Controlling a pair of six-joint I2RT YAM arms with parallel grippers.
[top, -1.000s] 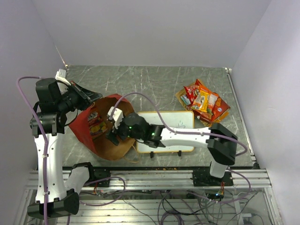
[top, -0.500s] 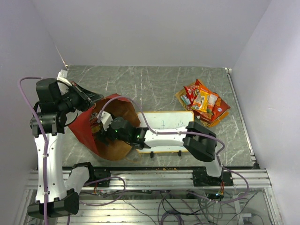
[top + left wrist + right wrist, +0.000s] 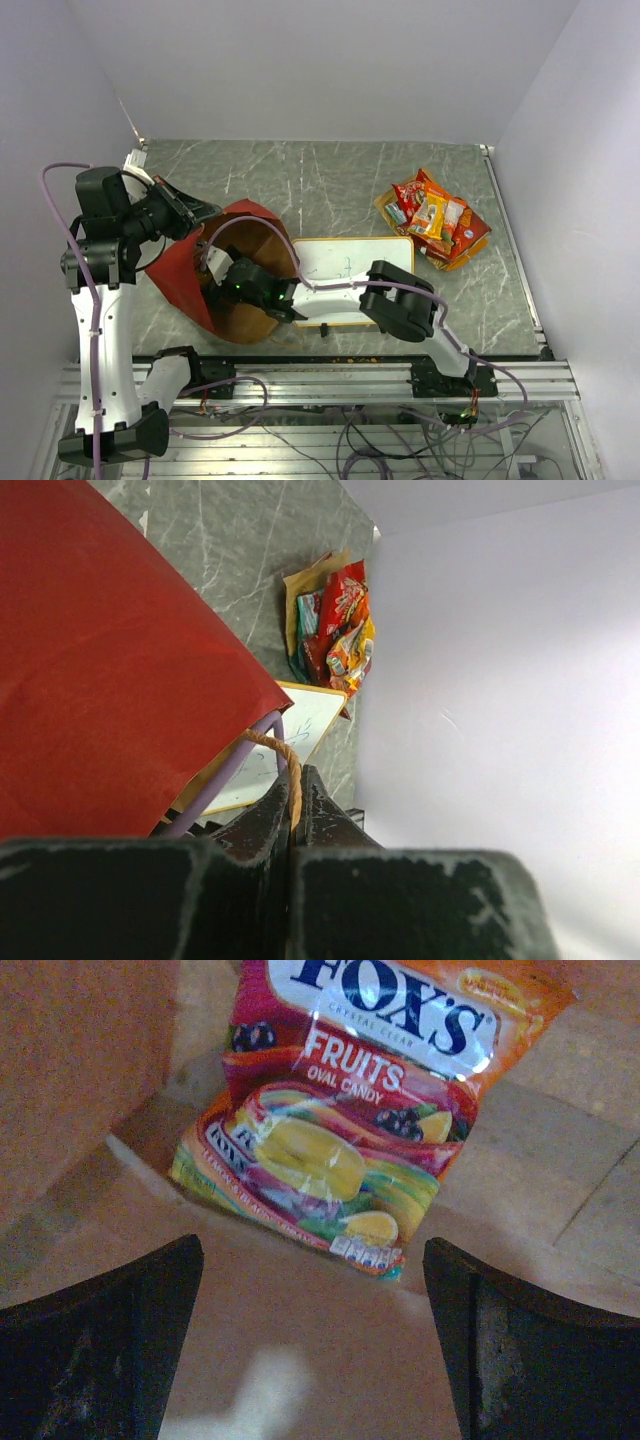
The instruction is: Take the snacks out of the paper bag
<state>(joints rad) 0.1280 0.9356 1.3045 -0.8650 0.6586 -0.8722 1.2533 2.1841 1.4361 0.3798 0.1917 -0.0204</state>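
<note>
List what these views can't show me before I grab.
Top view: the right arm covers the paper bag mouth, hiding its contents.
Right wrist: the candy packet top is cut off by the upper frame edge; the rest of the bag floor lies outside view.
Left wrist: the bag's red wall blocks the inside.

Soft even light above; inside the paper bag (image 3: 80,1050) dim, glare on the packet (image 3: 340,1130), jaws blurred.
</note>
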